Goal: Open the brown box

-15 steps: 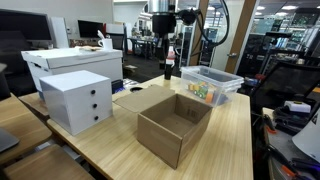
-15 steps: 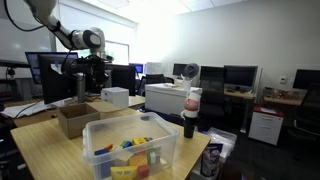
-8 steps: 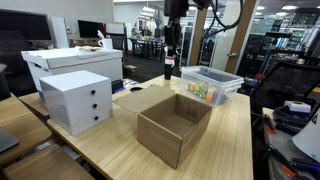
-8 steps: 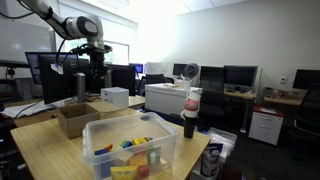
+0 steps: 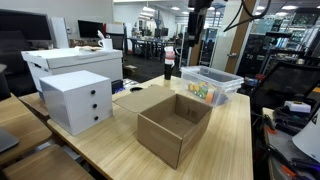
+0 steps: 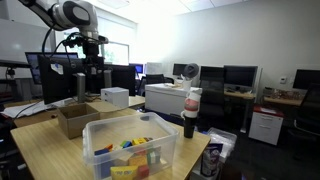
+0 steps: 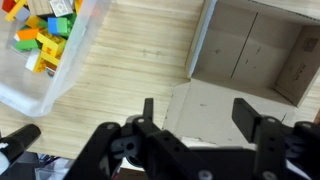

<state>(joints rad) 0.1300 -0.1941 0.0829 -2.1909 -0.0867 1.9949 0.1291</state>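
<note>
The brown box (image 5: pixel 172 128) stands open-topped in the middle of the wooden table, with one flap (image 5: pixel 138 98) folded out flat on the tabletop. It also shows behind the bin in an exterior view (image 6: pixel 74 120). In the wrist view the brown box (image 7: pixel 255 45) shows its bare inside, and the outspread flap (image 7: pixel 205 105) lies below it. My gripper (image 7: pixel 198 112) hangs high above that flap, open, with nothing between its fingers (image 7: pixel 247 115). In both exterior views the gripper (image 5: pixel 198 22) (image 6: pixel 94 72) is well above the box and touches nothing.
A clear plastic bin (image 5: pixel 212 84) (image 6: pixel 135 148) (image 7: pixel 40 45) of coloured blocks sits beside the box. A white three-drawer box (image 5: pixel 78 98) and a larger white box (image 5: pixel 70 62) stand on the other side. A dark bottle (image 5: pixel 169 65) (image 6: pixel 191 112) stands near the bin.
The gripper has gone from shut to open. The arm has risen away from the box and shifted sideways. The box and its flap have not moved.
</note>
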